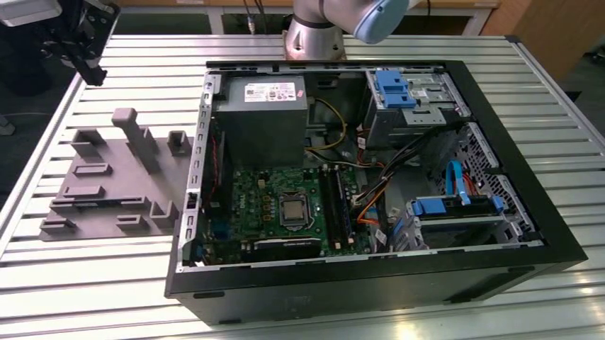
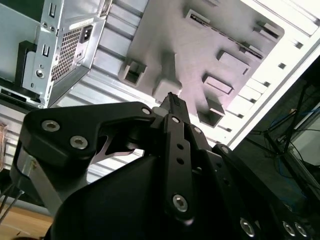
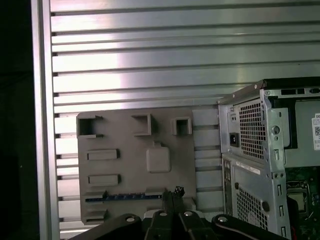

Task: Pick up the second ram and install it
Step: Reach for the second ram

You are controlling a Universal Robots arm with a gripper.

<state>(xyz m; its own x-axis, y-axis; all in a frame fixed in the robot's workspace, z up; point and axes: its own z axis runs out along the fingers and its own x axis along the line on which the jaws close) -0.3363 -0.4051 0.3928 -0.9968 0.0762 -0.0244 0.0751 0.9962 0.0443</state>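
Seemingly aluminium table [image 1: 378, 49]: tray [image 1: 95, 191], computer case [image 1: 378, 290]

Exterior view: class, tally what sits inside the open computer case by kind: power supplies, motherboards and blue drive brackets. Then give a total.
Power supply: 1
Motherboard: 1
Blue brackets: 2
Total: 4

light: bright, even; glare: table slats [image 3: 100, 62]; dim: case interior [image 1: 416, 177]

Matt plastic tray [image 3: 130, 167], glossy metal table [image 3: 150, 65]
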